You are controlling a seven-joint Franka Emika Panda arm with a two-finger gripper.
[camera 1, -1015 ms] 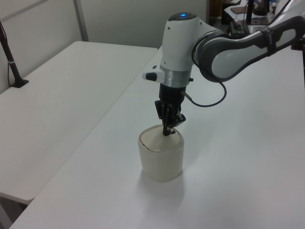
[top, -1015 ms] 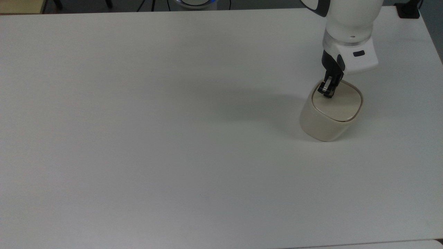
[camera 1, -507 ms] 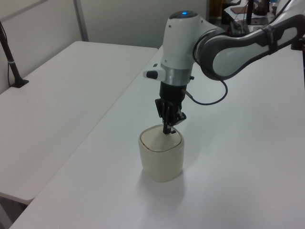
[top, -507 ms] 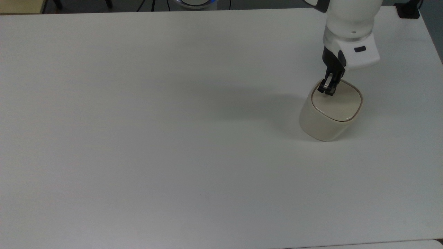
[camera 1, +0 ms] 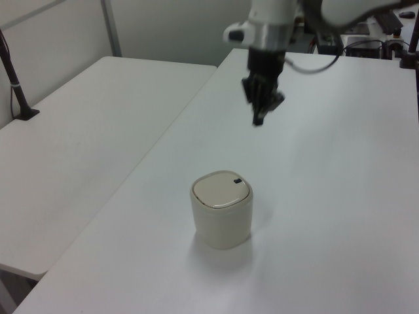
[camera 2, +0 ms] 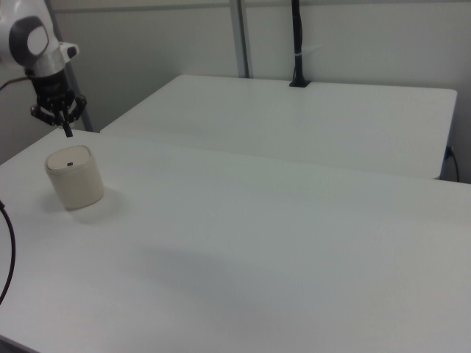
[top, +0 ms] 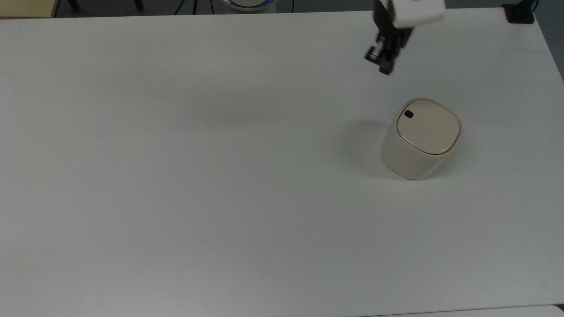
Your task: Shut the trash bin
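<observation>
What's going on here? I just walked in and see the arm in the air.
The robot arm's task is closing the trash bin. Its lid lies flat and shut, black button visible near the rim. The gripper hangs above the table, apart from the bin, holding nothing.

— What colour is the trash bin (top: 414,149)?
— Cream-white all over, body and lid (top: 428,127) alike, with a thin darker line around the lid's edge.
— And that spot on top?
— A small black button (top: 409,114) near one corner of the lid.
— The table (top: 176,176)?
— Plain white, no pattern.
— And the arm?
— A white shell, and the gripper (top: 382,57) below it is black with some grey metal.
</observation>
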